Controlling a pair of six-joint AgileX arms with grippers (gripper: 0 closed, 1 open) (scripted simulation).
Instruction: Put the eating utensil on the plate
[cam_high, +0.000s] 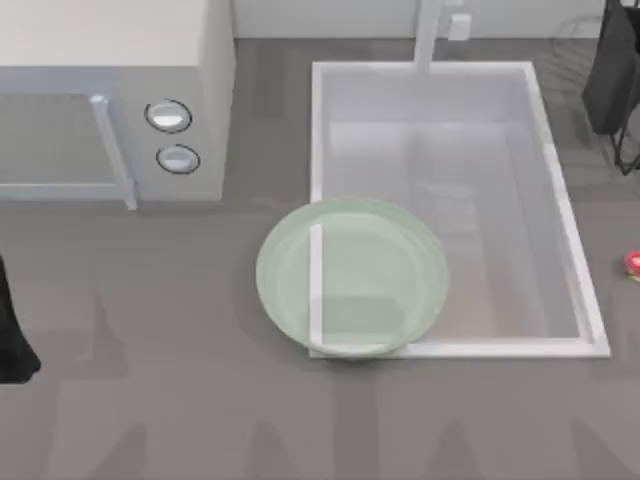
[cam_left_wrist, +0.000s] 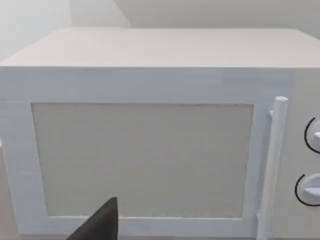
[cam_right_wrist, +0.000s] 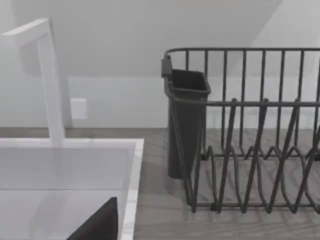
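A: So, how far along is this? Start with the big things.

B: Hardly begun, I judge. The grey worktop (cam_high: 150, 400) carries a white sink (cam_high: 575, 270) at the far right, and a white microwave (cam_high: 110, 90) at the far left. Between them, overlapping the sink's near left corner, lies the plate (cam_high: 290, 260), pale green and see-through, and nothing lies on it.

A: And the spoon?

B: At the right edge of the top view, just right of the sink, I see a small red-and-yellow ornament (cam_high: 633, 262). That looks like the handle end of the eating utensil; the bowl and the handle run out of view, so I cannot tell how it lies. It is well apart from the plate, with the sink's basin between them.

A: What are the arms doing?

B: The left arm (cam_high: 12, 340) sits at the left edge of the worktop, its wrist view facing the microwave door. The right arm (cam_high: 615, 70) is out of the top view, off its right side, its wrist view looking at a dark wire dish rack (cam_right_wrist: 250, 135) with a cutlery cup (cam_right_wrist: 186, 120), and at the faucet (cam_right_wrist: 47, 75). One dark fingertip shows in each wrist view, which is too little: whether either set of fingers is open or closed, I cannot tell.

A: What remains?

B: Everything: reach the spoon, grasp it, carry it left over the sink, lay it on the plate.
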